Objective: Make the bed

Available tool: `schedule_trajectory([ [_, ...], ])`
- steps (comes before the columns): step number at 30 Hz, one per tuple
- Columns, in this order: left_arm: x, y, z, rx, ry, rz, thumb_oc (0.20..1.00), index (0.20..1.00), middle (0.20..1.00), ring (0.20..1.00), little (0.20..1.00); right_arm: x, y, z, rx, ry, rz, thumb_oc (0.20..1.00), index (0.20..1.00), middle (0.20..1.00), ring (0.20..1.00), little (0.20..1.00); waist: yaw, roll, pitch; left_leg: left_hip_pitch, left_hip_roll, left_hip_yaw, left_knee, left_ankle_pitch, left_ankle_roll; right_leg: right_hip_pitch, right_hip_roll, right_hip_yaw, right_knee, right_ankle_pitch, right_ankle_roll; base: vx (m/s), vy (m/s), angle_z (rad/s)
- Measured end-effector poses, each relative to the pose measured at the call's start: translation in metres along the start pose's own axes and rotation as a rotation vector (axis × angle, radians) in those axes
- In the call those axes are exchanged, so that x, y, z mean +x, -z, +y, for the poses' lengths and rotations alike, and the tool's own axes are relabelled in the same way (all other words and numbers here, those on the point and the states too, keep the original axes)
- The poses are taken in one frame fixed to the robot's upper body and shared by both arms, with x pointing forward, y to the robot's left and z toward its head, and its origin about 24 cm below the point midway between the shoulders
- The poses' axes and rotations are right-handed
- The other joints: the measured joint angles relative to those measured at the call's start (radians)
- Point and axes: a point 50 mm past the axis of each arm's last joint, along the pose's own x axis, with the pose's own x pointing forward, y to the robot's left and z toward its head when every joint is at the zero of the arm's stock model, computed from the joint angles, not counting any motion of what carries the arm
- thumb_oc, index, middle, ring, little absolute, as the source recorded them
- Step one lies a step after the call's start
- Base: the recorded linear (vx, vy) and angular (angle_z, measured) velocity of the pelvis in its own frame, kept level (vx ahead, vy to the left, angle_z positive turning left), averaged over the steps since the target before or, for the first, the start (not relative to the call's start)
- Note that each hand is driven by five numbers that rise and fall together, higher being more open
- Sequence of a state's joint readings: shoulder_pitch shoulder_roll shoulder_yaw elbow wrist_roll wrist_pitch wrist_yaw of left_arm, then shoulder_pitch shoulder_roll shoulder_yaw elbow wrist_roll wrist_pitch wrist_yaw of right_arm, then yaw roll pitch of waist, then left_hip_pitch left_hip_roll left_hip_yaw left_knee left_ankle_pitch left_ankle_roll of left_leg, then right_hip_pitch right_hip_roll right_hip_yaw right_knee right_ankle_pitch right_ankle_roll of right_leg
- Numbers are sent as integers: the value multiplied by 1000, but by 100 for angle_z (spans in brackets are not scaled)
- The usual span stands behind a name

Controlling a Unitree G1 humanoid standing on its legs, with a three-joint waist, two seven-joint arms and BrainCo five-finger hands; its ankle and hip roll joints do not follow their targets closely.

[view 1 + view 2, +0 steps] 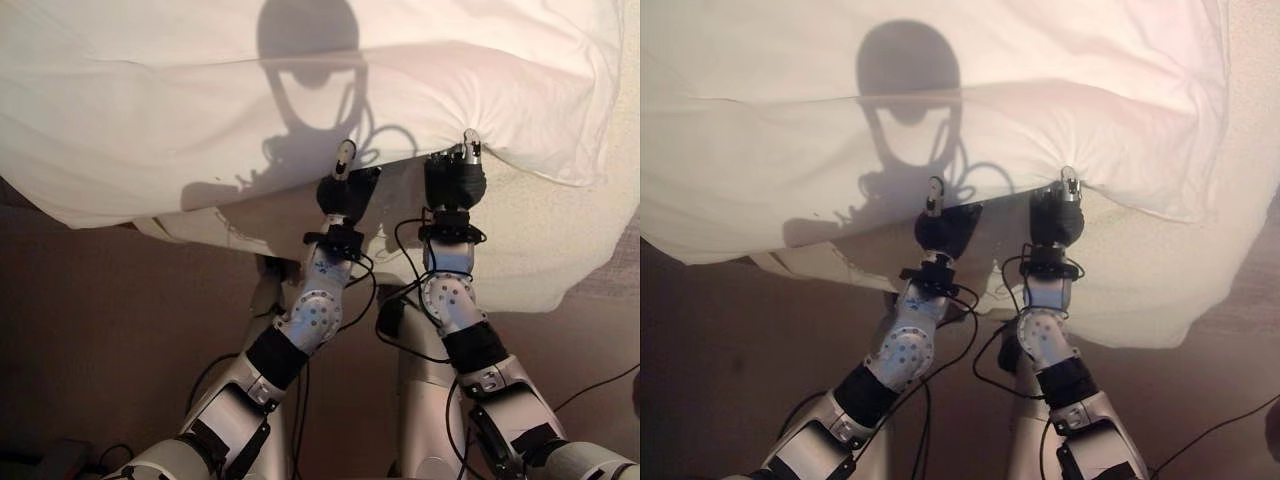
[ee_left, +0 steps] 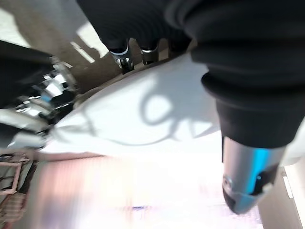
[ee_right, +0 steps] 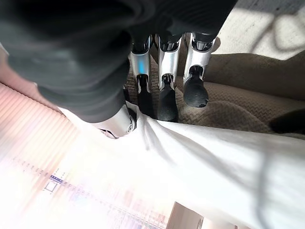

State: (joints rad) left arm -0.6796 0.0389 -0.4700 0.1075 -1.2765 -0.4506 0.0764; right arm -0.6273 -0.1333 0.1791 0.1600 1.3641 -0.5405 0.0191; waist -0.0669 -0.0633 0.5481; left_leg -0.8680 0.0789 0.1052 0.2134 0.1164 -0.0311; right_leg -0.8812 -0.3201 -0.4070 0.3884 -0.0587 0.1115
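We see the right hand (image 1: pixel 455 180) with thumb and fingers (image 3: pixel 167 102) pinched on the near edge of the white duvet (image 1: pixel 250 110); left hand (image 1: pixel 345 195) sits beside it at the same edge, open; duvet is lifted above the beige bed (image 1: pixel 540 250); brown floor (image 1: pixel 110 330) below.

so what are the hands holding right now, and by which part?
Only one holds the white duvet by its near edge: the right hand pinches it between fingers and thumb; the left hand is open beside it.
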Motion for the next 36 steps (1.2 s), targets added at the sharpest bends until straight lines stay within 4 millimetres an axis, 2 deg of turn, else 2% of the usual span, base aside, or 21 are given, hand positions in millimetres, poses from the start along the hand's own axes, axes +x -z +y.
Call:
schedule_trajectory([
  [5,7,-31,9,27,-86,-139,1000,1000,1000,1000,1000,-1,7,4,-4,-19,35,200,200,200,200,200,3,0,0,0,4,-1,5,0,0,2,2,-2,4,0,0,0,0,0],
  [8,8,-42,12,69,-114,-192,1000,1000,1000,1000,1000,0,8,6,-14,-30,36,200,200,200,200,200,6,0,0,-1,4,-1,5,0,0,3,1,-3,5,0,0,0,0,0],
  [15,9,-76,16,288,-148,-294,1000,1000,1000,1000,1000,1,8,7,-39,-60,55,200,200,200,200,200,11,1,0,-15,6,-13,16,0,-1,3,1,-15,8,0,0,3,11,2],
  [22,6,-97,19,418,-155,-365,1000,1000,1000,1000,1000,0,2,2,-76,-73,71,200,200,200,200,200,32,2,1,-22,2,-28,23,-1,-2,3,-3,-20,20,-2,-2,1,18,4],
  [36,-12,-124,39,418,-277,-482,1000,1000,1000,1000,1000,-3,1,0,-79,-63,75,200,200,200,200,200,34,5,2,-25,-2,-31,25,-1,-3,2,-14,-27,26,-6,-6,-1,4,0],
])
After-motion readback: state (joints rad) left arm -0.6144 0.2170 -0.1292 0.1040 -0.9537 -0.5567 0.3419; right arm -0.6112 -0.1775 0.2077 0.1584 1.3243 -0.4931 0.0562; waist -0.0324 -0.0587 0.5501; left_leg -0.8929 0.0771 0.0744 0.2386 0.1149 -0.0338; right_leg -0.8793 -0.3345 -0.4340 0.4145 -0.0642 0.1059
